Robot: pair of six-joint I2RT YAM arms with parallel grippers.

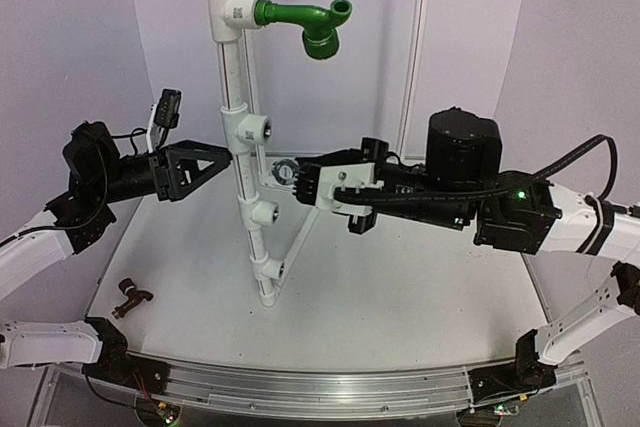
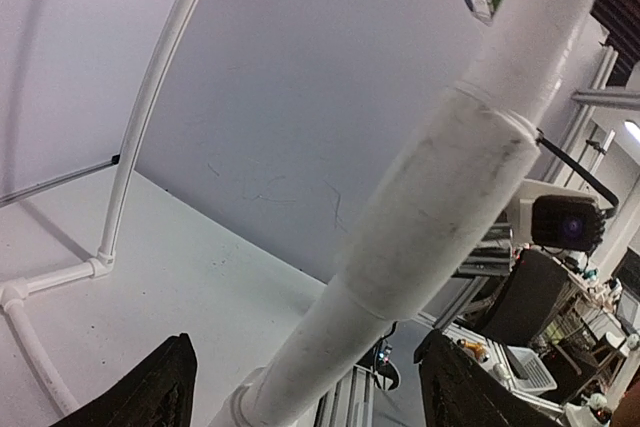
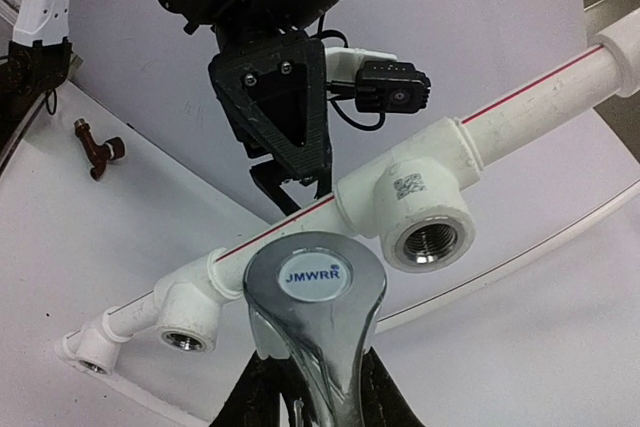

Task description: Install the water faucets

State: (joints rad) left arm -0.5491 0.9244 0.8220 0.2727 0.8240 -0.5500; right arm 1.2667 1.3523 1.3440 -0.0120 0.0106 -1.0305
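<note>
As the two arms stand, you have these items on hand.

- Left gripper [image 1: 228,155]: jaws wide, the upright white pipe [image 1: 229,57] just ahead of the fingertips. The left wrist view shows a gap between each finger and the pipe, so nothing is clamped.
- Right gripper [image 1: 300,179]: jaws narrow, closed on the chrome faucet [image 3: 315,292]. The faucet sits between your right fingers, its round cap lettered JMWRR facing the wrist camera.
- White tee fitting [image 3: 420,197]: just ahead of the right gripper and apart from the faucet. Its threaded mouth is open toward you, and the left gripper is on the pipe's far side.
- Reddish-brown faucet [image 1: 130,297]: lies on the table [image 1: 400,277], well below the left gripper and apart from it. Neither gripper holds it.
- Green faucet [image 1: 310,22]: well above both grippers, screwed into the top tee of the pipe, its mouth turned upward.
</note>
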